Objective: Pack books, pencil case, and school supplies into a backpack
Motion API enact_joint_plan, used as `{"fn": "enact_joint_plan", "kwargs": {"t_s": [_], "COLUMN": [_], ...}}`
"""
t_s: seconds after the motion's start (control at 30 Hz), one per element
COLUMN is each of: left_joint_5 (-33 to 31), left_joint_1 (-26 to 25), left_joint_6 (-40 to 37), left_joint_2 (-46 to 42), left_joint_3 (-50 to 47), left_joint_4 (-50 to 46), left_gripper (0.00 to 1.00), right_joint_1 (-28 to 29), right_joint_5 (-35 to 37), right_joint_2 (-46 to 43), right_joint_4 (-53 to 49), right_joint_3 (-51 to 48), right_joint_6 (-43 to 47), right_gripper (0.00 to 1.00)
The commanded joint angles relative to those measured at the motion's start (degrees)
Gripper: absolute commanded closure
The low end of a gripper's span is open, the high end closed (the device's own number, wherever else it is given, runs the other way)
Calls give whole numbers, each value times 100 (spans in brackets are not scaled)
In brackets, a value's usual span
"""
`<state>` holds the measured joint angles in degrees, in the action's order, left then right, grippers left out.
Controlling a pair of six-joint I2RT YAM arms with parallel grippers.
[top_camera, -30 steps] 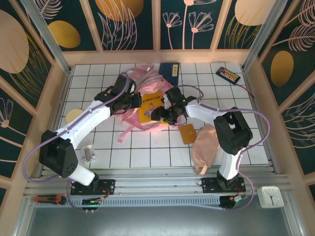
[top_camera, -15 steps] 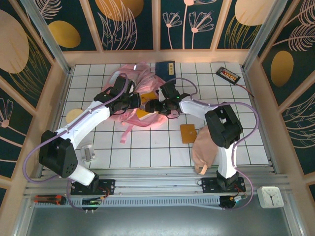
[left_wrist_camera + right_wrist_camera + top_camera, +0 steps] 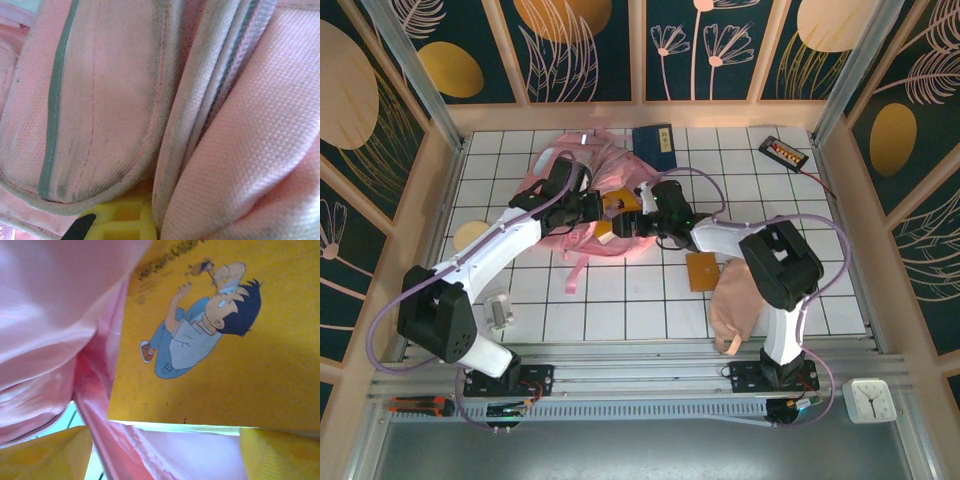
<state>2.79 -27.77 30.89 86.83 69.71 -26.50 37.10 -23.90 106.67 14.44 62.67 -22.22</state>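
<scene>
The bright pink backpack lies at the back middle of the table, its fabric close in the left wrist view. My left gripper is at its opening, shut on a fold of the pack beside a yellow finger. The yellow book sticks partly out of the pack. Its cover picture faces my right gripper, which is open, with fingers wide apart below the book's edge. The navy book, orange pad and peach pencil case lie on the table.
A black gadget with red marks lies at the back right. A pale yellow disc sits under the left arm. Pink straps trail toward the front. Wooden walls enclose the tiled table.
My right gripper has moved left and toward the back, pushing the yellow book into the backpack. Less of the book shows now. The backpack has shifted slightly; the left gripper stays at its opening.
</scene>
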Motion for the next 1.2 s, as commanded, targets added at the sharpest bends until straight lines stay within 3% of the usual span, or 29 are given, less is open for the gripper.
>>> {"fn": "enact_joint_plan", "kwargs": {"t_s": [0.0, 0.13, 0.33, 0.47, 0.6, 0.83, 1.07, 1.17], "left_joint_5": [523, 525, 565, 644, 748, 830, 767, 819], "left_joint_1": [55, 105, 124, 131, 129, 130, 131, 127], "left_joint_6": [230, 156, 84, 75, 70, 48, -11, 21], "left_joint_2": [-282, -202, -48, -25, -53, -61, 34, 76], "left_joint_3": [-63, -16, 25, 65, 34, -2, 10, -121], "left_joint_4": [179, 187, 248, 264, 299, 273, 217, 361], "left_gripper": [100, 100, 100, 100, 100, 100, 100, 100], "right_joint_1": [-275, -536, -1114, -1295, -1078, -1069, -1152, -1144], "right_joint_5": [-325, -442, -427, -839, -1025, -397, -637, -1231], "right_joint_2": [-984, -1754, -2096, -1258, -443, 1333, 2408, 2490], "right_joint_4": [-402, -1766, -2381, -2654, -2622, -3916, -4771, -4879], "right_joint_3": [59, -57, -126, 264, 944, 3096, 3903, 3823], "right_joint_6": [-130, -143, -427, -1131, -1177, 479, 1245, 1453], "right_gripper": [22, 22, 23, 29, 31, 31, 32, 34]}}
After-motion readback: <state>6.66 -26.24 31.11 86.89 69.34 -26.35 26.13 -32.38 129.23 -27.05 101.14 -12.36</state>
